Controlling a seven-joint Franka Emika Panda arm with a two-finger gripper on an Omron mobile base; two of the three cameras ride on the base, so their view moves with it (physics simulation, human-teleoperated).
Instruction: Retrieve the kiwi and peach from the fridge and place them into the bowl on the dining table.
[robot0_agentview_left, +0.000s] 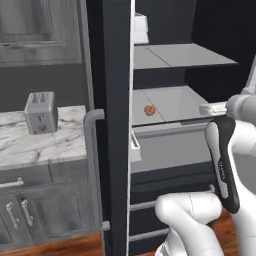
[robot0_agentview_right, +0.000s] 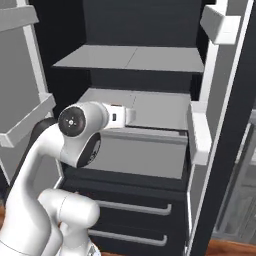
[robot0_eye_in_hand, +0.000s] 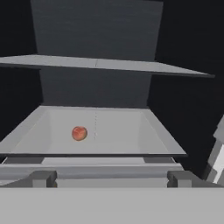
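Note:
The fridge (robot0_agentview_left: 116, 90) stands open, with grey shelves (robot0_agentview_right: 134, 58) inside. The peach (robot0_eye_in_hand: 79, 133), a small orange-red ball, lies alone on the left part of the lower shelf (robot0_eye_in_hand: 122, 127); it also shows as the peach (robot0_agentview_left: 149, 110) in the left base view. My gripper (robot0_eye_in_hand: 112, 178) is open just in front of that shelf's front edge, level with it, nothing between its fingertips (robot0_eye_in_hand: 43, 177). The peach lies farther in and a little left of the gripper's line. The kiwi, the bowl and the dining table are out of view.
A toaster (robot0_agentview_left: 41, 112) sits on a marble counter (robot0_agentview_left: 30, 145) left of the fridge. The left door's edge and bar handle (robot0_agentview_left: 90, 165) stand close by. On the right, door bins (robot0_agentview_right: 199, 131) jut inward. Drawers (robot0_agentview_right: 135, 210) lie below the shelf.

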